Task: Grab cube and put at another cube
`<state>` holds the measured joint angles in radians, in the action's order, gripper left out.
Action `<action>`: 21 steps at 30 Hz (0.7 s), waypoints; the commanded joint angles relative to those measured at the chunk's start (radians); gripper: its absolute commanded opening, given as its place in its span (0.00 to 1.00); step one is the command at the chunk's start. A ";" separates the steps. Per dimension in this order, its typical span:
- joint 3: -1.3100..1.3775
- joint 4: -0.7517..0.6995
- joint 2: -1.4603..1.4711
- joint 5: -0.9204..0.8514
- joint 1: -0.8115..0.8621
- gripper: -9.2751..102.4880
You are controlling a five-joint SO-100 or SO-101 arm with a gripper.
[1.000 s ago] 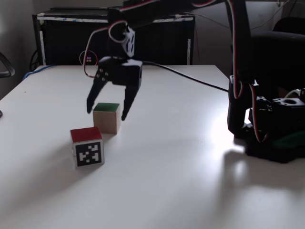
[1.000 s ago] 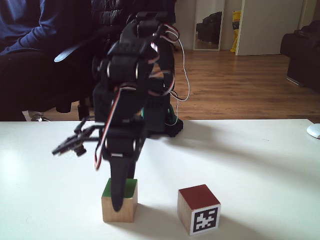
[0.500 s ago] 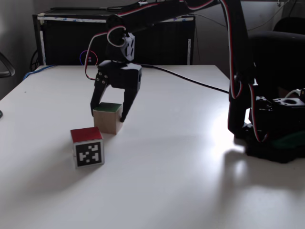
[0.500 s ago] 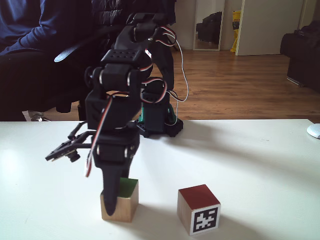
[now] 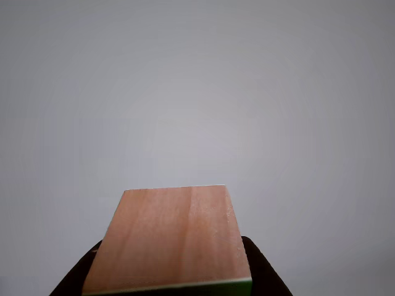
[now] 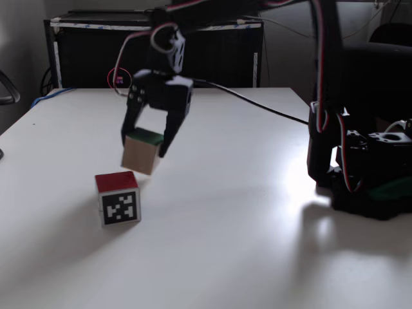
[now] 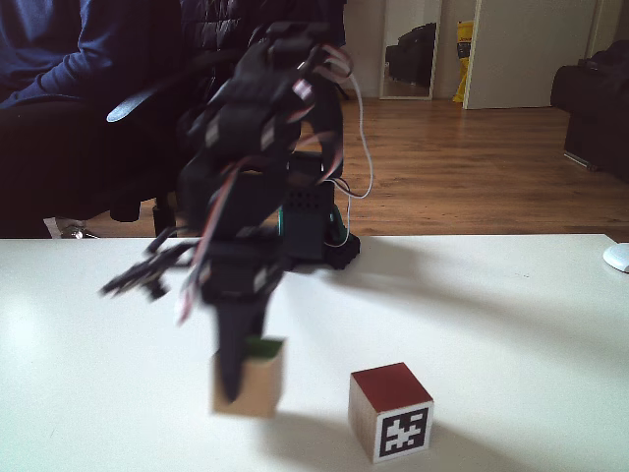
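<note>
Notably claw (image 6: 144, 147) grips cube (image 6: 141, 153); green face (image 6: 149, 136) up.

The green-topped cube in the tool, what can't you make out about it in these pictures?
- Far side of the green-topped cube: a fixed view has the tool finger across its front, and motion blur smears the edges.
- Its green face: cut off by the bottom edge in the other view, leaving a thin green strip.
- Its underside: faces away in a fixed view.
</note>
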<state>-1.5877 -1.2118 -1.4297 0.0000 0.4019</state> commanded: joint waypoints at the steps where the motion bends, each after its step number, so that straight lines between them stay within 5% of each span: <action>1: -0.098 0.049 -0.242 0.037 -0.092 0.16; 6: -0.181 0.072 -0.379 0.114 -0.213 0.16; 21: 0.173 -0.094 -0.054 0.213 -0.334 0.17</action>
<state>-1.5094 -1.2855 -1.4926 0.2086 0.0675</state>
